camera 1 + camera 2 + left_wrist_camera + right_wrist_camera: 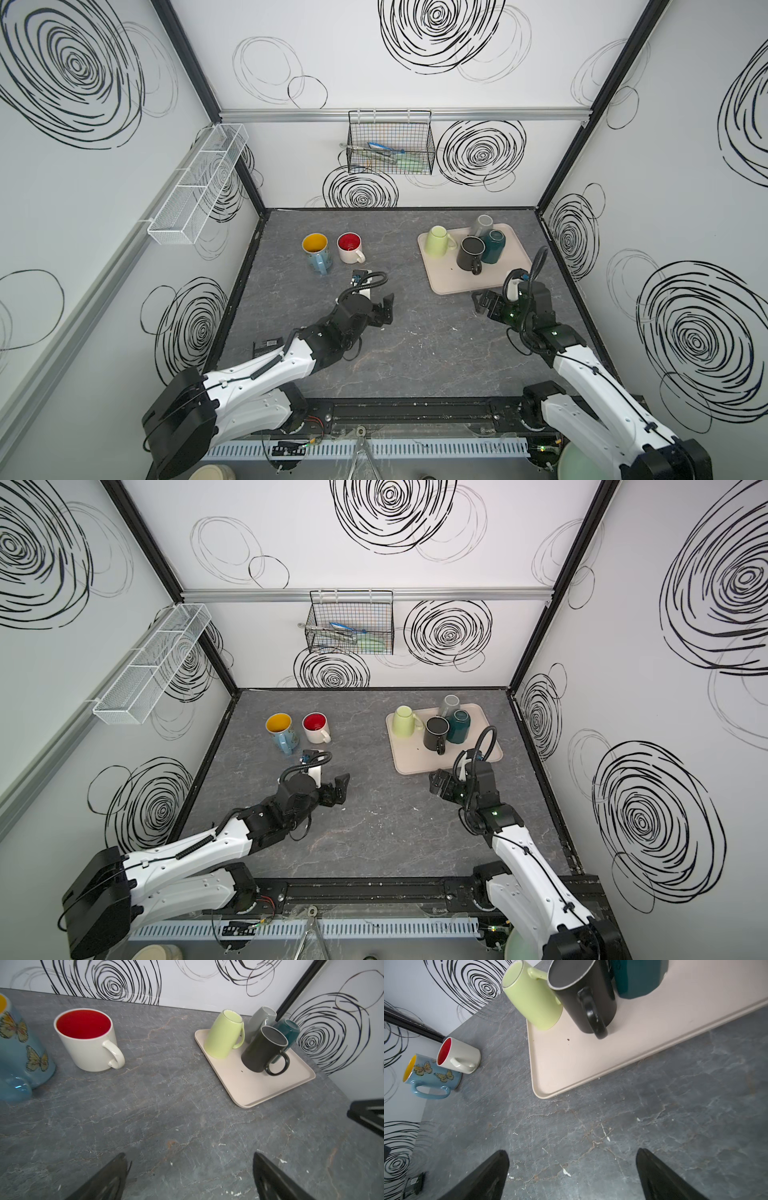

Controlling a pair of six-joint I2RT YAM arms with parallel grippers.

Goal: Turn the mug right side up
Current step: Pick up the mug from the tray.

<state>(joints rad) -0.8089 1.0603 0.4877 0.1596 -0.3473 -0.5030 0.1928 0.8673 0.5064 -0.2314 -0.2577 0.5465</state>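
Both grippers spread, empty. We judge the black mug (471, 250) base-up on the tray (457, 284), just beyond the right gripper (481, 302), handle facing it. The left gripper (384, 311) is well apart.

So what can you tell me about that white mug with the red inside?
The white mug looks like glossy ceramic: cream outside, bright red inside, with one loop handle turned toward the front. It stands upright and empty near the back of the grey table. It is close beside the blue butterfly mug, seemingly not touching it. Only the table touches it.
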